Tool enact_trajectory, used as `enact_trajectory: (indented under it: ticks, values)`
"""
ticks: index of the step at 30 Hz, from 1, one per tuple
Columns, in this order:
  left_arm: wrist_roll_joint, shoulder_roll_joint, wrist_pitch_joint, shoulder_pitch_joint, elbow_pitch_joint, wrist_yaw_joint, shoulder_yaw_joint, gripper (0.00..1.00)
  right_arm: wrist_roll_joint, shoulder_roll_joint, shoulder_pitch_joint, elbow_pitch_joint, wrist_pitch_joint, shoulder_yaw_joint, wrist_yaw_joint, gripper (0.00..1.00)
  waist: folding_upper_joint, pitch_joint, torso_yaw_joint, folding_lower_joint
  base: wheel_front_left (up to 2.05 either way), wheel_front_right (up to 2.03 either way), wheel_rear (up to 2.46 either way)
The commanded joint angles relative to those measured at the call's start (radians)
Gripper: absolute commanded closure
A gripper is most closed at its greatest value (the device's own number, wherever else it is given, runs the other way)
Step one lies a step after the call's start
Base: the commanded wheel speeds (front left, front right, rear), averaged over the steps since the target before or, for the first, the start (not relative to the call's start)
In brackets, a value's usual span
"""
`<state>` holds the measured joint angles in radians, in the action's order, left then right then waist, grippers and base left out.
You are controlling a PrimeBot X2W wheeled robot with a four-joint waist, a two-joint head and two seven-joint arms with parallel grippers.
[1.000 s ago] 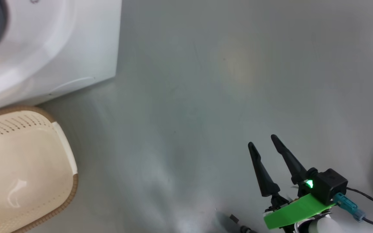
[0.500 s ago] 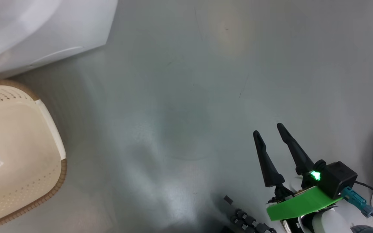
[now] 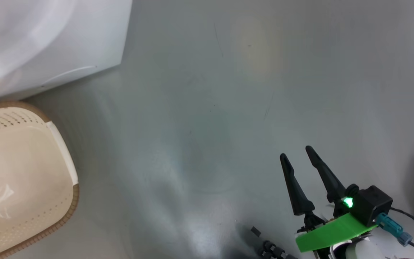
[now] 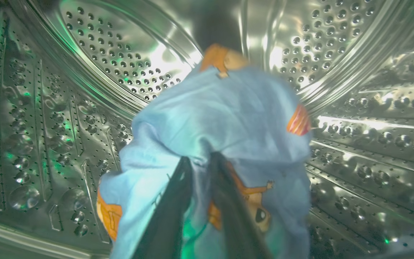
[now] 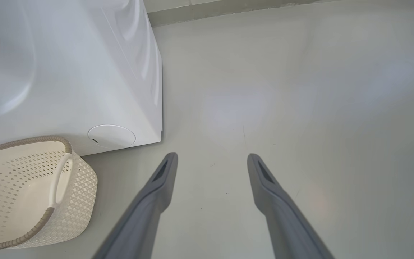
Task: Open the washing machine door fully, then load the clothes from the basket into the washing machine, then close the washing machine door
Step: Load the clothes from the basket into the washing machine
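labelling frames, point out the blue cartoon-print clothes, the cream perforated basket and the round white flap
blue cartoon-print clothes (image 4: 225, 118): left wrist view, fabric middle
cream perforated basket (image 5: 83, 187): right wrist view, side wall
round white flap (image 5: 111, 136): right wrist view, centre

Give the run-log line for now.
left gripper: in steel drum, against blue cartoon-print clothes | right gripper: open | cream perforated basket: looks empty

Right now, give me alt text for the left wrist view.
Blue clothes printed with orange cartoon animals sit bunched inside the steel drum, against the left arm's two dark fingers. The fingers stand close together; whether they grip the cloth is unclear.
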<state>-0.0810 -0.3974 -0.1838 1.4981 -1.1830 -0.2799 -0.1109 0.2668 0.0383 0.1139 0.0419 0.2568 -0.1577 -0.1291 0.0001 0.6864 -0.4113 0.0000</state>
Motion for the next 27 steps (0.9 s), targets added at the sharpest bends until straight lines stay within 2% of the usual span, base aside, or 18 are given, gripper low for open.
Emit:
enact_trajectory:
  ticks: [1,9,17,27]
  values:
    - [0.006,-0.03,-0.001,0.015,0.007,-0.004,-0.002,0.0,0.007,0.012,-0.035,-0.013,0.005,-0.014,-0.002,0.0,-0.0001,-0.019,0.003,0.0,0.0,0.0,0.0]
    - [-0.018,0.005,0.127,0.013,-0.083,-0.015,-0.006,0.0,0.003,0.012,-0.053,-0.005,0.005,-0.005,-0.002,0.0,-0.0001,-0.07,0.019,0.0,0.0,0.0,0.0]
    - [-0.05,0.031,0.204,-0.028,-0.099,-0.037,0.006,0.0,-0.001,0.012,-0.057,0.004,0.005,0.005,-0.002,0.0,-0.0001,-0.112,0.037,0.0,0.0,0.0,0.0]
    - [-0.119,0.096,0.13,-0.129,-0.103,-0.046,0.045,0.0,-0.016,0.012,-0.043,0.002,0.005,0.014,-0.002,0.0,-0.0001,-0.188,0.083,0.0,0.0,0.0,0.0]
